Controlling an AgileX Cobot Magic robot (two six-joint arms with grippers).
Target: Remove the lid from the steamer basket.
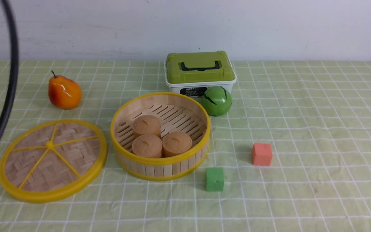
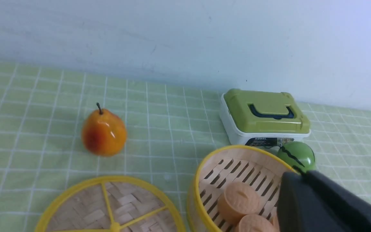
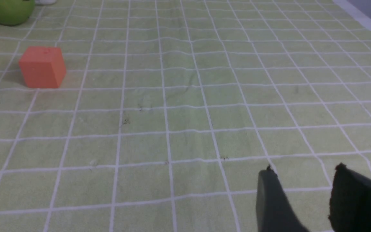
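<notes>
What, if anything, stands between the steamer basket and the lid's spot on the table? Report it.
Nothing visible: the lid already lies off the steamer basket, just to its left, with only a narrow strip of cloth between. The pear sits beyond the lid.

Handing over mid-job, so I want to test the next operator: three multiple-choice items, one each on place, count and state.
1. Where is the lid?
A) on the box
B) left of the basket
C) inside the basket

2. How many buns are in the basket?
A) two
B) four
C) three

3. How is the steamer basket?
A) open
B) covered
C) upside down

1 B: the lid lies on the cloth.
2 C: three brown buns show inside.
3 A: the steamer basket shows its slatted floor.
</notes>
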